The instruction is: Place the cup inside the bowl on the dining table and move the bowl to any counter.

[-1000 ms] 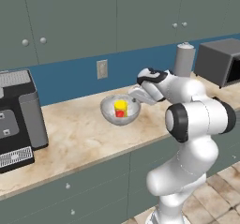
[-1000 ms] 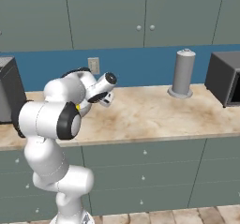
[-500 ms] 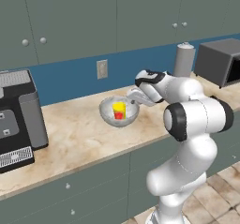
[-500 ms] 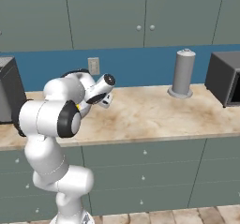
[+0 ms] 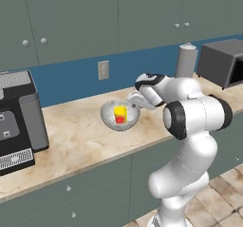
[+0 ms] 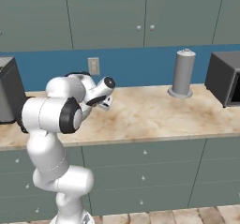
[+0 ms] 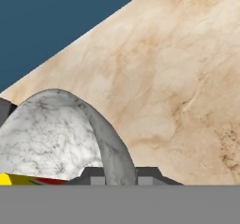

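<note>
Clamped on the right-hand rim of the bowl [image 5: 120, 117], the gripper [image 5: 134, 100] holds it over the counter [image 5: 85, 136], and the hand view shows the rim wall pinched between the two finger tips. One cup [image 5: 119, 113] stands upright inside the one bowl, left of the jaws, while the marble top lies directly beneath, so my judgement is that the coming move turns on that straight drop to the worktop between the coffee machine [image 5: 16, 119] and the grey canister [image 5: 186, 61].
</note>
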